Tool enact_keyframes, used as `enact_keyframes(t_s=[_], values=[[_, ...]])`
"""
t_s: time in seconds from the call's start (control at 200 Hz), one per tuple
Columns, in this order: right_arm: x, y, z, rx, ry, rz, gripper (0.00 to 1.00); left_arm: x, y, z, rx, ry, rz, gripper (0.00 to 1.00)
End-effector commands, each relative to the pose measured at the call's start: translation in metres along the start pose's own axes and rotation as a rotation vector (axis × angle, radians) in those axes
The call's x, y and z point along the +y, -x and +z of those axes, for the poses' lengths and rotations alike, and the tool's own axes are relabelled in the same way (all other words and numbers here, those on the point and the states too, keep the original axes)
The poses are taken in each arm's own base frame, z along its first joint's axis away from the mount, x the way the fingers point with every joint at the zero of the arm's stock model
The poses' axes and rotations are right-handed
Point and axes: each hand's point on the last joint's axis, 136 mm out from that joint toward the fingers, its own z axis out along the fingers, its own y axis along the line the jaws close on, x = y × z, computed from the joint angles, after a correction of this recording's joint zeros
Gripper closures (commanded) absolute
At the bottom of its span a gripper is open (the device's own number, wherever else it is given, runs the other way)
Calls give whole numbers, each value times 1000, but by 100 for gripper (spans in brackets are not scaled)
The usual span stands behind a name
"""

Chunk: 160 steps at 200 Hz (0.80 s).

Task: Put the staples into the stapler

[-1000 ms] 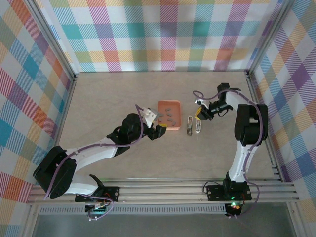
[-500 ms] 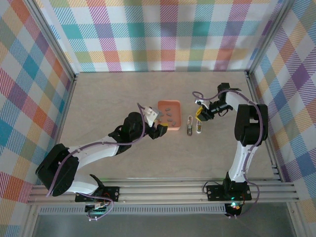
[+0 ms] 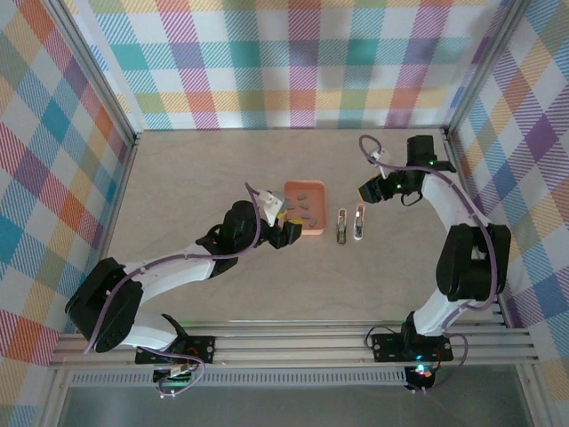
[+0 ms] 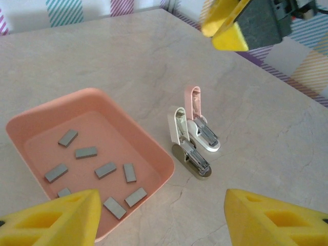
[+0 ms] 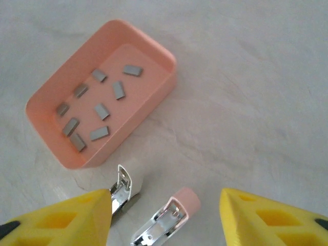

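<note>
On the tabletop (image 3: 196, 169) the orange tray (image 5: 154, 95) is set near the middle, its long sides running from the near edge toward the far wall. The left pincer (image 4: 163, 205) is held at the tray's near left corner with its jaws apart and nothing between them. The right pincer (image 5: 165, 205) is also seen spread and empty, and is held above the tabletop beyond the far end of the staplers (image 4: 192, 146) and to their right. The staplers are laid just beside the tray on the right, apart from the tray's wall. They are two separate staplers that lie side by side, and their long axes are kept roughly parallel to the tray's long sides. The staples (image 4: 105, 169) are scattered flat on the tray floor, separate from one another and turned at mixed angles. The coming move is judged to be a grasp of one stapler. It is judged to turn on the right-hand stapler, near the right pincer. The right arm is therefore taken as the nearer one, and the jaws would have to be turned across the short width of that stapler.
</note>
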Motion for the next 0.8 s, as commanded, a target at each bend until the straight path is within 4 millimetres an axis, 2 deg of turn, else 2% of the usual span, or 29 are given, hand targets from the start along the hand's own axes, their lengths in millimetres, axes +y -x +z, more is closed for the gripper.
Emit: enact_keyframes(t_s=[0.0, 0.115, 0.225, 0.32, 0.5, 0.625, 0.795], values=[[-4, -26, 4, 65, -140, 337, 41, 3, 6, 3, -1, 30, -54, 36], [6, -49, 11, 109, -214, 509, 36, 6, 4, 2, 7, 45, -65, 35], [15, -57, 20, 134, -255, 545, 34, 8, 2, 1, 9, 59, -71, 35], [11, -61, 28, 148, -304, 576, 34, 10, 0, 0, 13, 66, -74, 36], [-1, -60, 41, 157, -337, 620, 34, 11, 1, 0, 13, 76, -75, 35], [-15, -60, 42, 162, -408, 632, 36, 12, 1, 0, 17, 82, -70, 36], [-6, -47, 57, 131, -301, 618, 38, 13, 0, 2, 23, 87, -59, 35]])
